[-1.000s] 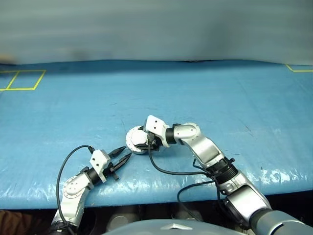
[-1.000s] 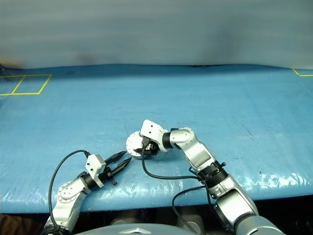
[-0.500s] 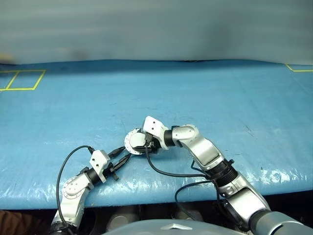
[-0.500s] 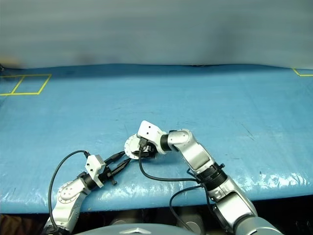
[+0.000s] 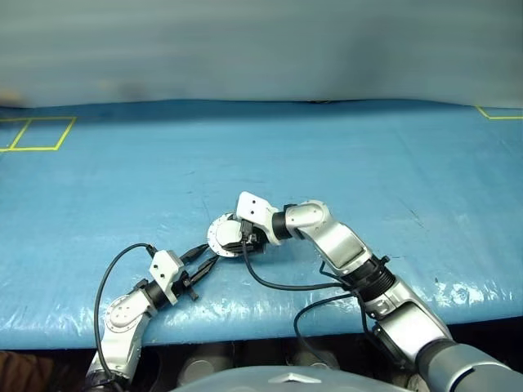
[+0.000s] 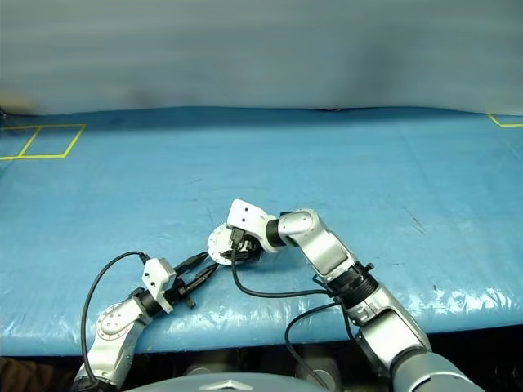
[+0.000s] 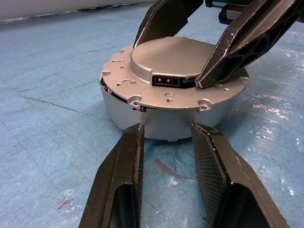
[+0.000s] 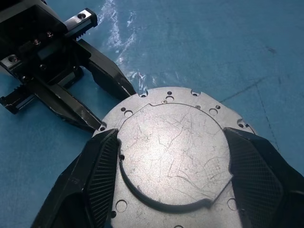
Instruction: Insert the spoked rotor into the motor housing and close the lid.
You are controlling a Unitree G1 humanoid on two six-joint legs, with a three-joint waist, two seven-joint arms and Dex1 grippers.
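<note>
Table: a blue tarp-covered table (image 5: 392, 155); its near edge runs just behind the left gripper's wrist, its far edge lies well beyond both grippers.
Open room: wide bare tarp beyond and to both sides of the two grippers; yellow tape squares (image 5: 33, 133) far off on the left gripper's side, a yellow corner mark (image 5: 496, 114) far off on the right gripper's side.
Left gripper: the left gripper (image 7: 164, 142) lies low and level, fingers parted with nothing between them, tips just short of the motor housing's wall.
Right gripper: the right gripper (image 8: 172, 156) reaches down from the other side, its two fingers spread wide, one on each side of the lid's raised centre, resting on the lid; a firm clamp cannot be told.
Motor housing: the motor housing (image 7: 166, 126) stands on the tarp between the two grippers, right in front of the left fingertips.
Lid: the lid (image 8: 173, 142) lies flat on the housing, a thin dark seam showing at one edge.
Left wrist view: shows the housing's pale side wall, the seam and a small connector slot (image 7: 166, 81).
Right wrist view: shows the lid's scratched top, its screw holes, and the left gripper's black fingers (image 8: 102, 76) at the rim.
Spoked rotor: hidden; cannot be told.
</note>
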